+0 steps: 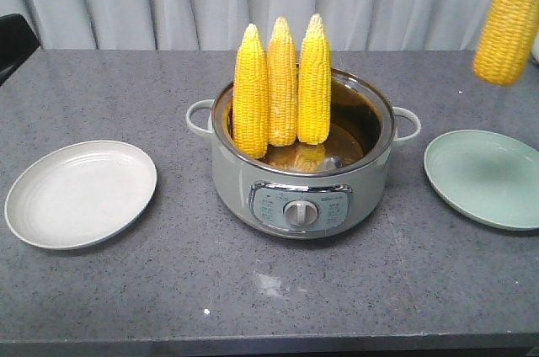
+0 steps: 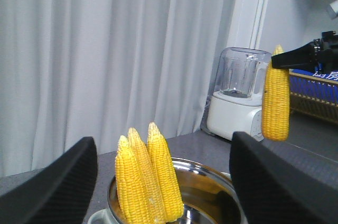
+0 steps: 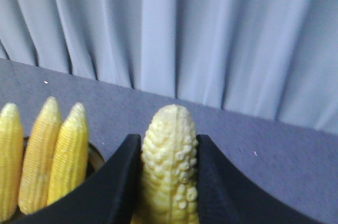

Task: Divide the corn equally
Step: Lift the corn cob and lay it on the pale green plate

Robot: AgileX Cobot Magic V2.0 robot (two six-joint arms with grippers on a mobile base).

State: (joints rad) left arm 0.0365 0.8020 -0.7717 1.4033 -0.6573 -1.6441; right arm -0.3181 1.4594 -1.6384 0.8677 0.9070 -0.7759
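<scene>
Three corn cobs (image 1: pixel 282 87) stand upright, tips up, leaning together in the left side of a grey electric pot (image 1: pixel 236 180) at the table's middle. A fourth corn cob (image 1: pixel 508 20) hangs in the air at the upper right, above the pale green plate (image 1: pixel 484 178). My right gripper (image 3: pixel 169 152) is shut on this cob's pale tip. A white plate (image 1: pixel 80 193) lies bare on the left. My left gripper (image 2: pixel 162 142) is open, higher than the pot and off to its left with the three cobs (image 2: pixel 148 182) between its fingers' lines, touching nothing.
A white blender (image 2: pixel 237 97) and a dish rack (image 2: pixel 317 94) stand beyond the table on the right side. A grey curtain hangs behind. The pot's handles (image 1: pixel 200 117) stick out sideways. The table's front edge runs along the bottom.
</scene>
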